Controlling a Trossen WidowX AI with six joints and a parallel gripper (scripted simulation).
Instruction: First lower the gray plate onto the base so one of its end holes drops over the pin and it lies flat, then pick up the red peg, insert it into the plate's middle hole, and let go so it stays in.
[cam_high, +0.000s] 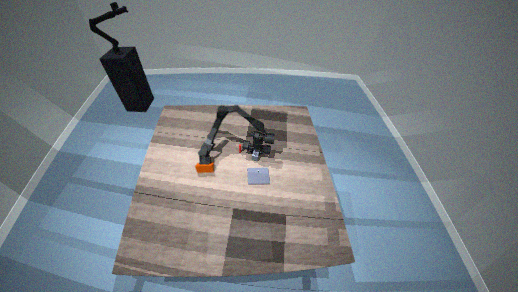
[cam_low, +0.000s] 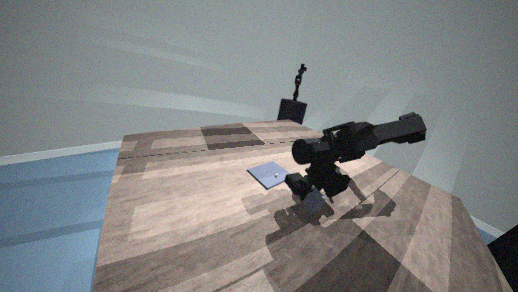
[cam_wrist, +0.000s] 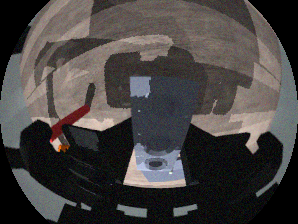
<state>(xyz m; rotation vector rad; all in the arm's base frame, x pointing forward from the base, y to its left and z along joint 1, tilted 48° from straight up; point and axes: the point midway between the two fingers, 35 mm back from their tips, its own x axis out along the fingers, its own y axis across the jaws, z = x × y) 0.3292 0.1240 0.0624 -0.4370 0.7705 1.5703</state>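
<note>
The gray plate (cam_high: 255, 155) (cam_low: 316, 201) (cam_wrist: 162, 107) is between the fingers of my gripper (cam_high: 256, 149) (cam_low: 317, 191) (cam_wrist: 157, 117), which is shut on it. One plate hole shows in the wrist view; the rest of the plate is dark in shadow. Whether the plate touches the table cannot be told. The flat blue-gray base (cam_high: 258, 178) (cam_low: 265, 172) lies just beside the gripper, with a small pale pin (cam_high: 258, 171) (cam_low: 276, 175) near its edge. The red peg (cam_high: 240, 148) (cam_wrist: 72, 121) looks upright, off to the gripper's side; the arm hides it in the exterior view.
The arm's orange mount (cam_high: 205, 168) stands on the wooden table (cam_high: 175, 225) (cam_low: 165, 220), left of the base in the top view. A black pedestal (cam_high: 127, 80) (cam_low: 292, 110) with another dark arm stands beyond the table. Striped shadows cross the table.
</note>
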